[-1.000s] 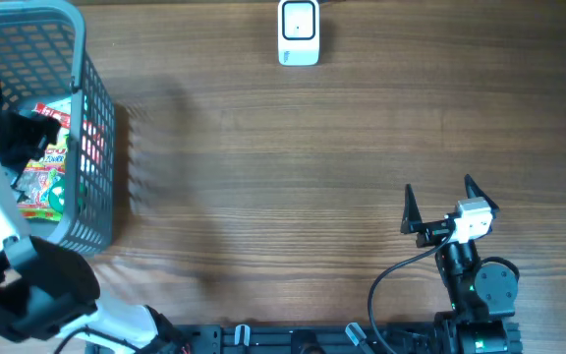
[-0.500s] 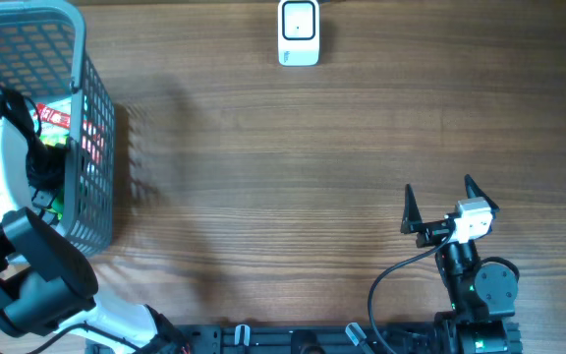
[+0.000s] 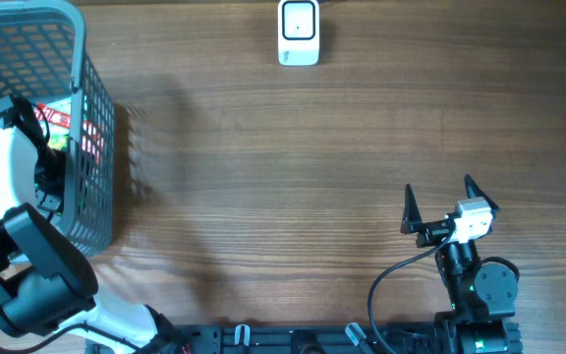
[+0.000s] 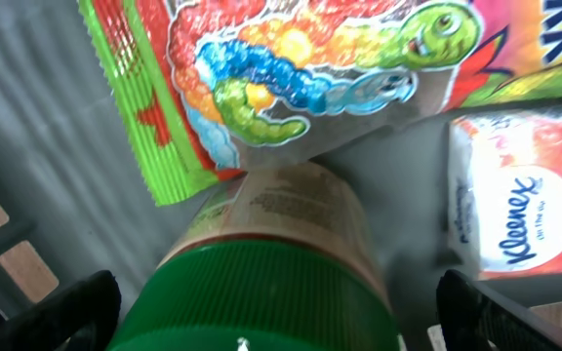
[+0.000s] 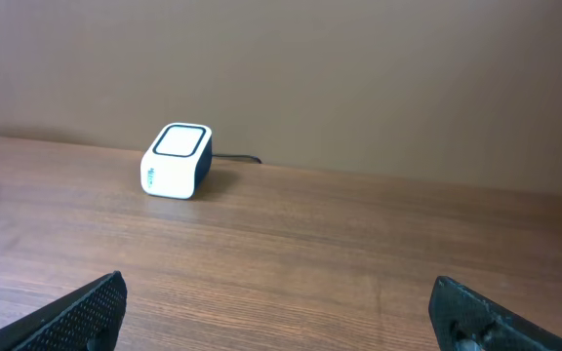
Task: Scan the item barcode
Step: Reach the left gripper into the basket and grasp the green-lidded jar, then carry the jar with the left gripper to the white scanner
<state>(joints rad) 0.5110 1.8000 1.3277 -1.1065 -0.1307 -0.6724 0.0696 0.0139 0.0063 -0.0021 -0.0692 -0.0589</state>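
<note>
The left arm reaches down into a grey plastic basket (image 3: 91, 147) at the table's (image 3: 283, 177) far left corner, its claw (image 4: 276, 292) spread wide on either side of a green-lidded bottle (image 4: 296, 210) lying among the goods. The jaws stand fully apart and clamp nothing; whether the fingers (image 4: 66, 312) already brush the ribbed lid cannot be told. A bright bag of gummy worms (image 4: 291, 68) overlaps the bottle's far end, and a pack of tissues (image 4: 515, 195) lies just beside it. The white barcode scanner (image 3: 299, 31) sits at the middle of the table's far edge, well apart from the basket. The right claw (image 3: 438, 189) hangs spread and empty near the table's near right corner, facing the scanner across bare wood.

The task looks to be at its first step, with an item yet to be picked.

The risks seem to lie in the grasp and the carry. A round, ribbed lid may roll or slip as the jaws close, more so if they meet it off-centre. The sweets bag resting on the bottle could be dragged up with it and spill over the rim. In so crowded a basket, the lift could catch on the mesh wall. No barcode shows on the bottle from here, so it may reach the scanner facing the wrong way.
</note>
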